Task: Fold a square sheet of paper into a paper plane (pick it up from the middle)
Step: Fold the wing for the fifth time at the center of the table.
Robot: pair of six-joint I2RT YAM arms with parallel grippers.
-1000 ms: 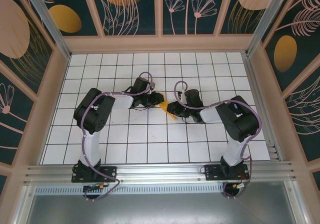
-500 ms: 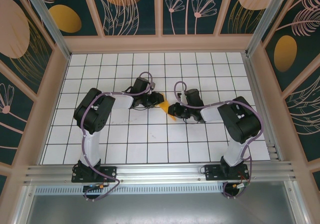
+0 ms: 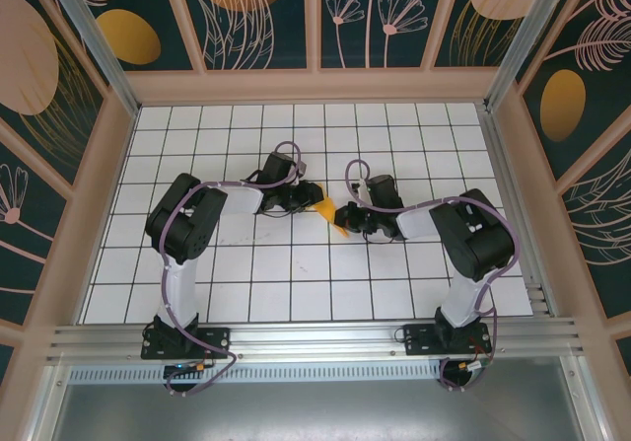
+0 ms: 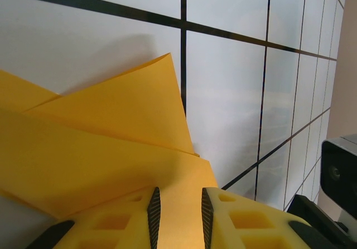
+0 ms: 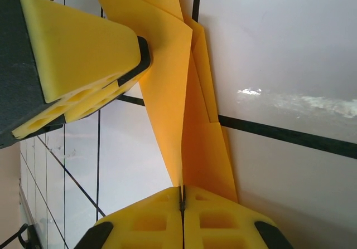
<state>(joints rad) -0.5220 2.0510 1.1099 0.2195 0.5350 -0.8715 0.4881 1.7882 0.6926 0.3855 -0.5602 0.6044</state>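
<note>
The square sheet of paper point(image 3: 332, 216) is a creased, pointed orange shape, folded like a paper plane, at the middle of the white grid table. My right gripper point(image 3: 347, 220) comes at it from the right. In the right wrist view that gripper point(image 5: 182, 190) is shut on the raised centre fold of the paper point(image 5: 173, 93). My left gripper point(image 3: 314, 202) reaches in from the left. Its jaws point(image 4: 179, 196) stand a little apart, open, with the paper point(image 4: 111, 143) lying flat across the gap. One left fingertip point(image 5: 142, 51) touches the paper's upper flap.
The table point(image 3: 296, 273) is white with black grid lines, boxed in by wooden-framed patterned walls point(image 3: 89, 165). A metal rail point(image 3: 315, 340) with both arm bases runs along the near edge. Both arms bend inward and meet at the centre.
My right gripper has closed onto the paper's fold and moved slightly. The left gripper has kept its place and its gap.
</note>
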